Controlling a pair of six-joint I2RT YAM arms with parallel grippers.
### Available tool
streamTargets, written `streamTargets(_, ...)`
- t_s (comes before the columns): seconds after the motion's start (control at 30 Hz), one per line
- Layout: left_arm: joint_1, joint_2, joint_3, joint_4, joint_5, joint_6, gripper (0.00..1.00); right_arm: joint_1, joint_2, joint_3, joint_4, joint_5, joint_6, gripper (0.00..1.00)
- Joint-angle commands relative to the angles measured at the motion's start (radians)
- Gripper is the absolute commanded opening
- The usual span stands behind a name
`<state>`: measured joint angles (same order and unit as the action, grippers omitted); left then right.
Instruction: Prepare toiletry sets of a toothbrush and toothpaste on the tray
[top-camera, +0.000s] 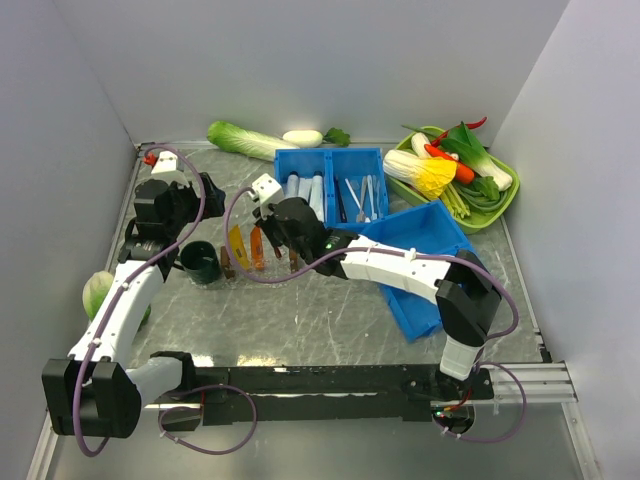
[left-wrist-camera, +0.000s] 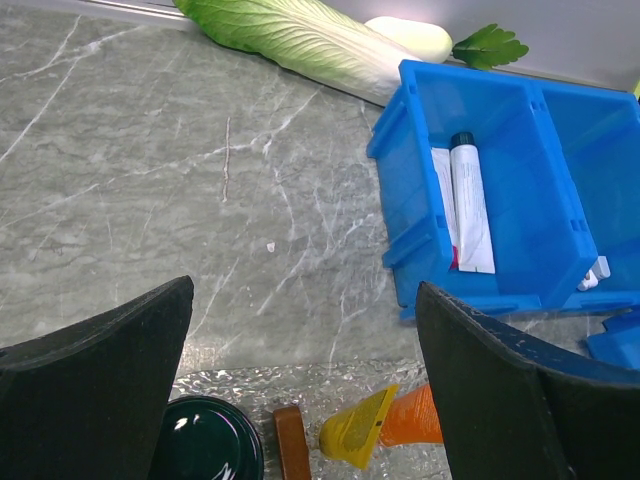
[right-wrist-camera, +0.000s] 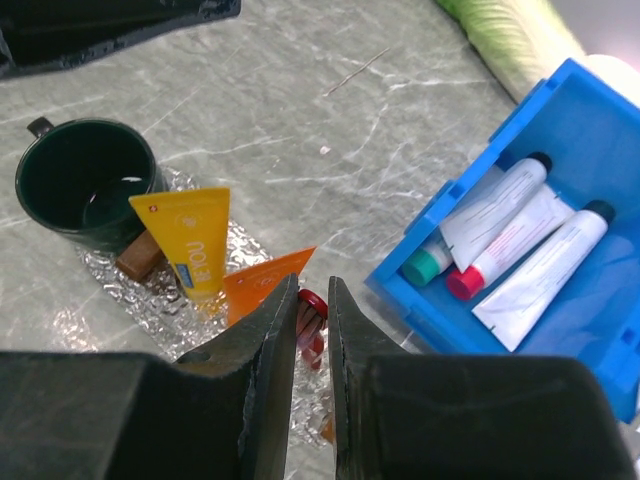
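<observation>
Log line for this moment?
right gripper shut on toothbrush over tray | left gripper open, empty | yellow toothpaste, orange toothpaste on tray

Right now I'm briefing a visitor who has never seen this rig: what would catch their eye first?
Centre table: the right tool pinches a dark red toothbrush above the crinkly clear tray, beside the yellow toothpaste and orange toothpaste. Just beyond sit bright blue bins holding white tubes, and a green vegetable dish fills the far right corner.
</observation>
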<state>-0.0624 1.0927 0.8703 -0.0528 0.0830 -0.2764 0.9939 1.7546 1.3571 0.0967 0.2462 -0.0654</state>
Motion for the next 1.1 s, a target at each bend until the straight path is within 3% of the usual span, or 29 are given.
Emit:
streamTargets(0.0,-0.004,-0.014,0.002,0.027,0.015,0.0,0.96,-0.008,-0.046,-0.009,0.028,-0.021,0.042,0.0)
streamTargets(0.6,-0.004,-0.02,0.001,0.028,0.02,0.0,0.96,-0.009,-0.041,-0.032,0.011,0.007,0.059,0.0)
streamTargets(0.93,-0.004,-0.02,0.001,0.03,0.023,0.0,0.96,-0.009,-0.09,-0.038,0.008,0.005,0.061,0.41)
streamTargets(1.07,-0.004,-0.017,0.002,0.03,0.026,-0.001,0.97,-0.011,-0.101,-0.039,0.009,0.01,0.056,0.49)
